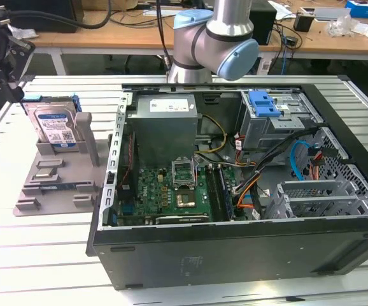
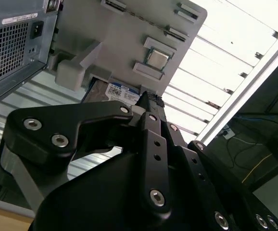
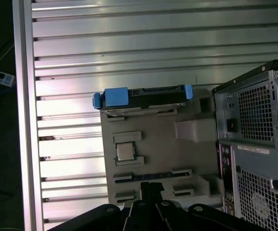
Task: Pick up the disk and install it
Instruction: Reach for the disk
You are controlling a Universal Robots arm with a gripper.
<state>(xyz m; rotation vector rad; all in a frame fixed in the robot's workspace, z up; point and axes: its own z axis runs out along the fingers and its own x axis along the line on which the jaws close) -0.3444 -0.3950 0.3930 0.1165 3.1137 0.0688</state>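
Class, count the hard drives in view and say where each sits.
1. The disk stands on edge in the grey holder, on the exterior view's left of the computer case, which may hide others.

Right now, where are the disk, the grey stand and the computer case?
disk (image 1: 54,122), exterior view, on its blue-and-white label.
grey stand (image 3: 163,155), first wrist view, on its bare flat face.
computer case (image 1: 235,256), exterior view, on its black outer wall.

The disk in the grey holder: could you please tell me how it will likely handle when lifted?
The disk looks like a rigid metal slab, so it is probably stiff and fairly heavy for its size. It stands on edge in the grey holder, so the slot likely resists sideways pushes.
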